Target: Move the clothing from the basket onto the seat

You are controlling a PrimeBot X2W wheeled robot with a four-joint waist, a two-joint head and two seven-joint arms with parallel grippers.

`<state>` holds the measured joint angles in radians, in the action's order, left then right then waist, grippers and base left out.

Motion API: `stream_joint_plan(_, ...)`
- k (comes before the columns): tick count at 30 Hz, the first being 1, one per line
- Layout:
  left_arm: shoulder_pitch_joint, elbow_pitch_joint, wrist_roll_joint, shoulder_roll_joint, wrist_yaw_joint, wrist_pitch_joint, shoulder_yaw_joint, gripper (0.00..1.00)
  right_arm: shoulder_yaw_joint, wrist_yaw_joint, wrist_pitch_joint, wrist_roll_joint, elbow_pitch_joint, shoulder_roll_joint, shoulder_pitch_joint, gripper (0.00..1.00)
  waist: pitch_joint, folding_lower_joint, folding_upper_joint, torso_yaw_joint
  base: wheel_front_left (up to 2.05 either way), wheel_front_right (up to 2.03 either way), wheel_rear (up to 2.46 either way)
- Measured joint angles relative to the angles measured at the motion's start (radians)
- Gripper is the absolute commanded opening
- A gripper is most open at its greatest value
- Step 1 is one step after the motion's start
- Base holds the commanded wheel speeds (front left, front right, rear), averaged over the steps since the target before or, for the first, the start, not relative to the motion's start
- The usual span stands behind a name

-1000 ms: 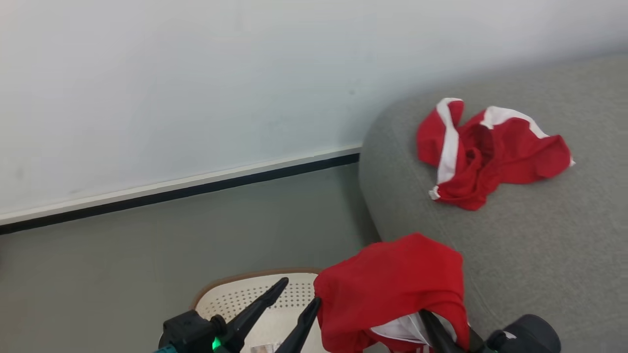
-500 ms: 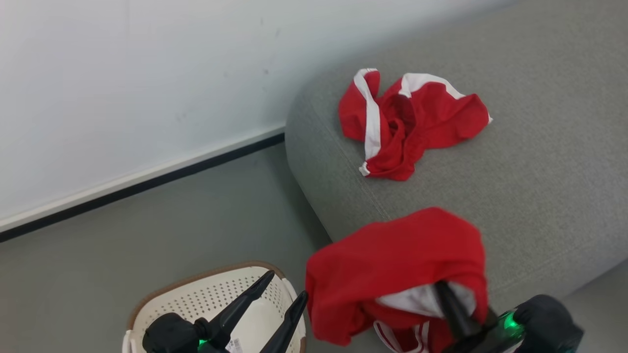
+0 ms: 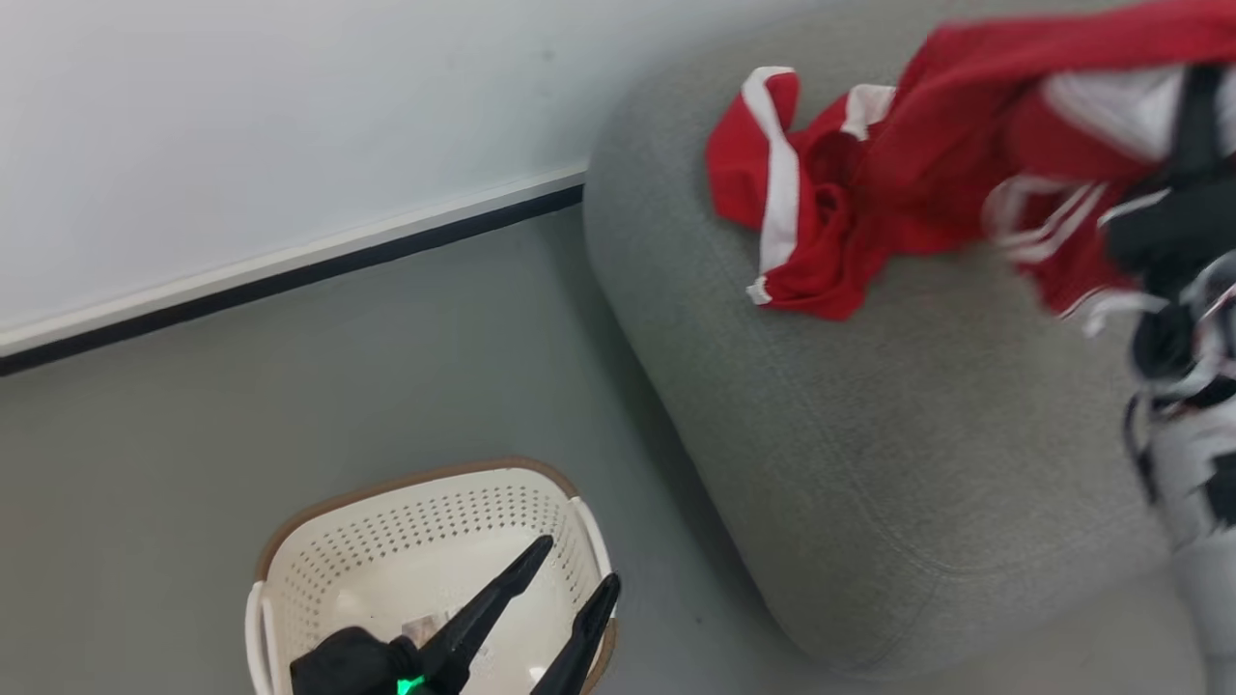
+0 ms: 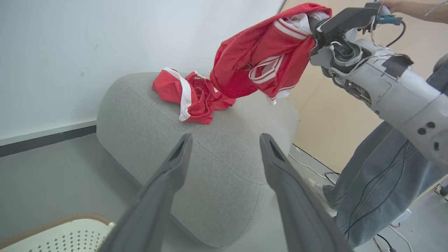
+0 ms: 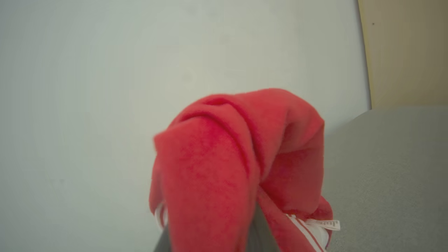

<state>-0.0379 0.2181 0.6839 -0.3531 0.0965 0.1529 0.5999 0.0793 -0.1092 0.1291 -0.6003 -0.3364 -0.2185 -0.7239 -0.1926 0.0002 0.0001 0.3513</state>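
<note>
The seat [image 3: 869, 463] carries one red garment [image 3: 801, 222]; the basket [image 3: 415, 521] looks emptied; the second garment [image 3: 975, 125] hangs above the seat, clamped in my right pincer [image 3: 1197, 116], release left to do; my left pincer [image 4: 225, 138] gapes apart.

head: above seat [image 3: 869, 434] | left wrist: low, same seat | right wrist: close-up
</note>
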Motion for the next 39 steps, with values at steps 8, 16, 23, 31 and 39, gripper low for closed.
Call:
stream_joint_plan(8,0.074,0.052,-0.003,-0.083,-0.009,-0.004,-0.009,1.00,-0.132,-0.015,0.009,0.011,-0.207,-0.123,-0.195,0.00,-0.046,0.0000,0.0000,-0.102,0.00,0.00,0.00)
stream_joint_plan(16,0.137,0.141,-0.003,-0.178,-0.029,-0.024,-0.072,1.00,-0.216,-0.017,0.067,0.010,-0.263,-0.141,-0.211,0.00,-0.125,-0.0001,0.0000,-0.195,0.00,0.00,0.00)
stream_joint_plan(23,0.195,0.191,-0.002,-0.272,-0.062,-0.034,-0.150,1.00,-0.283,-0.019,0.108,0.023,-0.362,-0.004,-0.211,0.00,-0.234,0.0000,0.0000,-0.226,0.00,0.00,0.00)
stream_joint_plan(31,0.187,0.215,0.007,-0.291,-0.079,-0.023,-0.215,1.00,-0.238,-0.018,0.119,0.088,-0.472,0.074,-0.291,0.37,-0.329,0.0001,0.0001,-0.200,0.00,0.00,0.00)
stream_joint_plan(39,0.139,0.207,0.037,-0.265,-0.078,-0.018,-0.222,1.00,-0.138,-0.018,0.120,0.209,-0.499,0.062,-0.319,1.00,-0.325,-0.0001,0.0000,-0.137,0.00,0.00,0.00)
